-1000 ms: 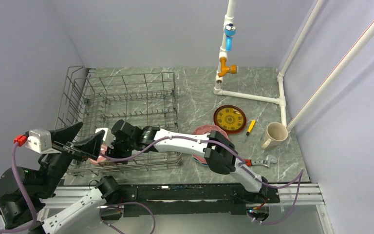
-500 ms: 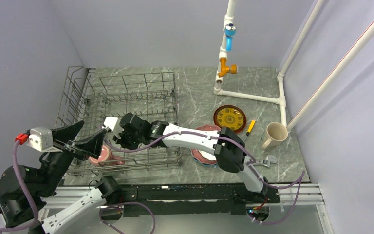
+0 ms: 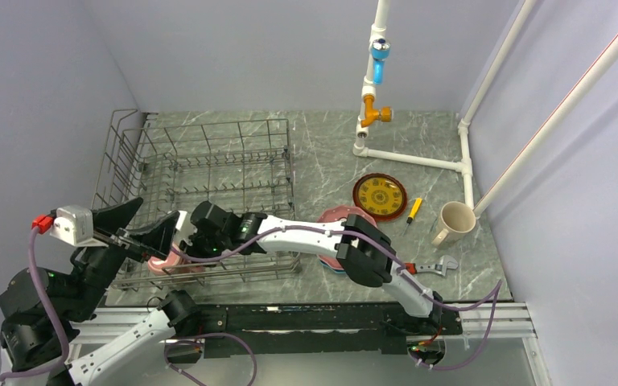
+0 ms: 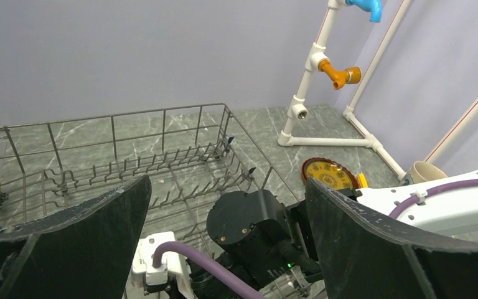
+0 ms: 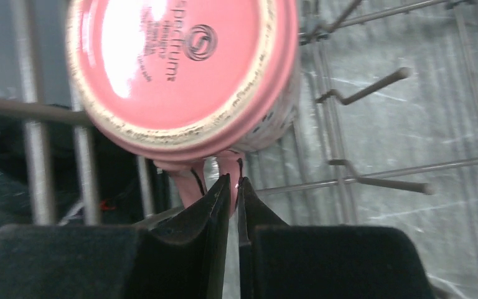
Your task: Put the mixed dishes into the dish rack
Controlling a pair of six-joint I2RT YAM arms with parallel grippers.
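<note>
The pink mug point(image 5: 180, 68) lies with its base toward the right wrist camera, in the front left corner of the dish rack point(image 3: 209, 161), and also shows in the top view point(image 3: 163, 262). My right gripper point(image 5: 233, 180) is shut on its handle; in the top view it point(image 3: 183, 241) reaches across the rack. My left gripper point(image 3: 137, 229) is open and empty, hovering above that corner point(image 4: 227, 182). The red-brown plate point(image 3: 380, 195) and cream cup point(image 3: 455, 223) lie right of the rack. The pink scalloped plate point(image 3: 334, 215) is mostly hidden by the right arm. The blue plate and white bowl are hidden.
A yellow screwdriver point(image 3: 413, 210) and a red-handled wrench point(image 3: 434, 265) lie on the marble table to the right. A white pipe frame point(image 3: 370, 104) with blue and orange fittings stands at the back. Upright tines point(image 5: 361, 180) surround the mug.
My right wrist swung toward the far side of the rack, then came back toward the near side. The mug stays in the front left corner. My left gripper shifted slightly right.
</note>
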